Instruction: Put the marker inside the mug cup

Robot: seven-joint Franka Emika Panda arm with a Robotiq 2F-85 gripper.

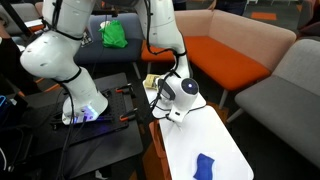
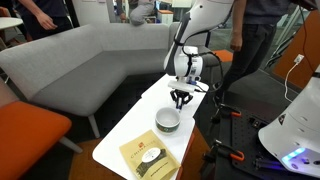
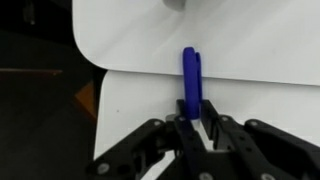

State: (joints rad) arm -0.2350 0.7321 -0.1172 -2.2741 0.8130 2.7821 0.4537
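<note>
Currently the tool is clamping the marker near the mug, so releasing off-centre is risking it bouncing onto the table.

**Arm**: white, glossy shell of rounded, tubular links, with thin dark seams at the joints in both exterior views.

**Base link**: white, with a blue-violet light glowing at its foot.

**Wrist housing**: bulbous and white, bearing a dark round cap on one face.

**End effector**: matt black throughout. The wrist view shows angular linkage bars on each side and two narrow, straight fingers.

Labels and markings are too small to make out.
</note>
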